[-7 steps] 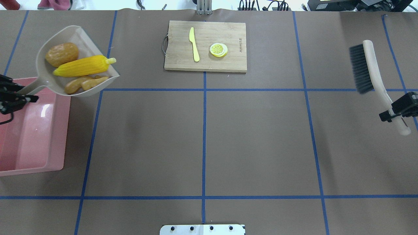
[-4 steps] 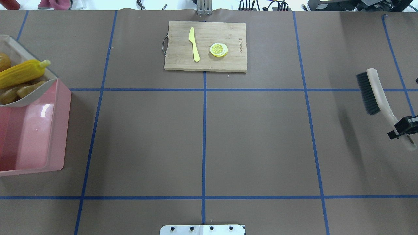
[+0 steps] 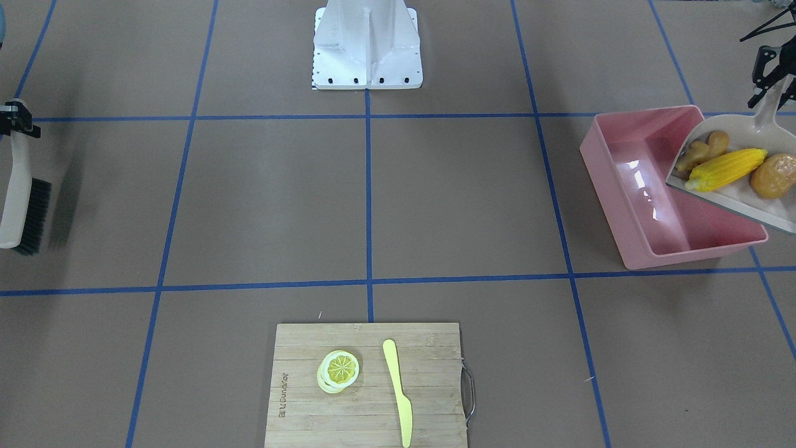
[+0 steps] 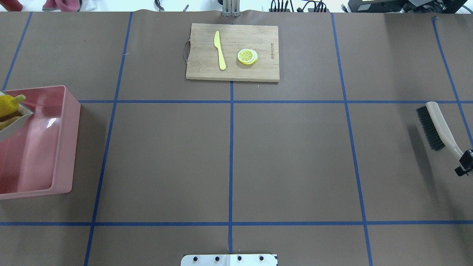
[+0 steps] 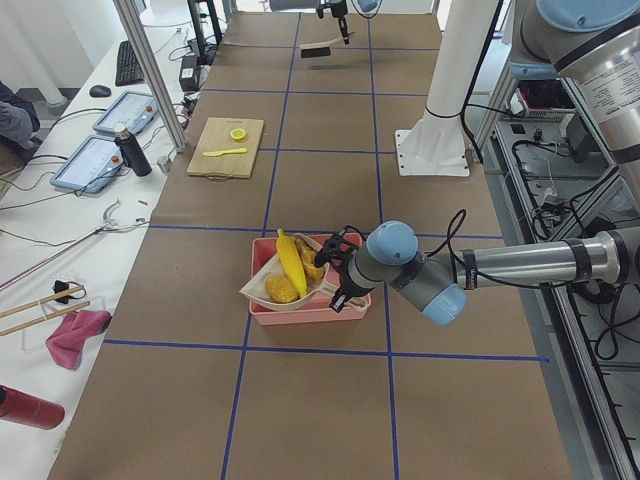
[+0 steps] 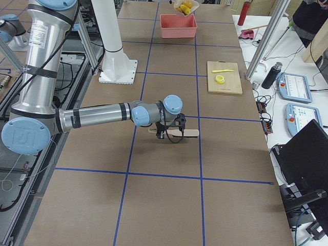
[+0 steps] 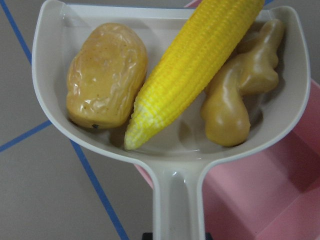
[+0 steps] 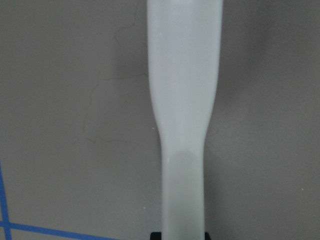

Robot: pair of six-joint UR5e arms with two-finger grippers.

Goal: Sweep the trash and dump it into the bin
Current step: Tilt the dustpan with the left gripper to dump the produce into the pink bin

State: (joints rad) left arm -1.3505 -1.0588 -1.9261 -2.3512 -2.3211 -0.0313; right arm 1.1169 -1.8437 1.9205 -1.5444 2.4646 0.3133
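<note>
While the left arm reaches out low and level over the table [image 4: 166, 155], its left gripper [image 3: 771, 90] is clamped on the handle of the dustpan [image 7: 167, 152] and holds the pan raised over the bin [image 3: 659, 205]. Front view: pan overlaps the bin's outer end and hangs partly past the rim. Left wrist view: pink bin below the handle and the ginger side, brown table below the potato side. All the trash lies in the pan, above the bin. Potato [image 7: 106, 75] sits on one side, corn [image 7: 195, 70] runs lengthwise down the middle with its pointed tip toward the handle, and ginger [image 7: 240, 95] is on the other side, touching the corn. Bin stands on the table at its left end, glossy inner wall catching light. Mid-table, at the far edge from the robot, a wooden board [image 4: 251, 70] lies flat; knife [image 4: 220, 50] and lemon slice [image 4: 247, 56] rest on it, apart from each other and well away from both arms. At the right end, the right arm stretches out low, forearm near level. The right gripper [image 3: 15, 118] is closed around the handle of the brush [image 4: 438, 125]. Brush is held lengthwise, dark bristles turned toward the table's centre, its shadow falling on the table just beside it. Nothing lies between the brush and the board.
</note>
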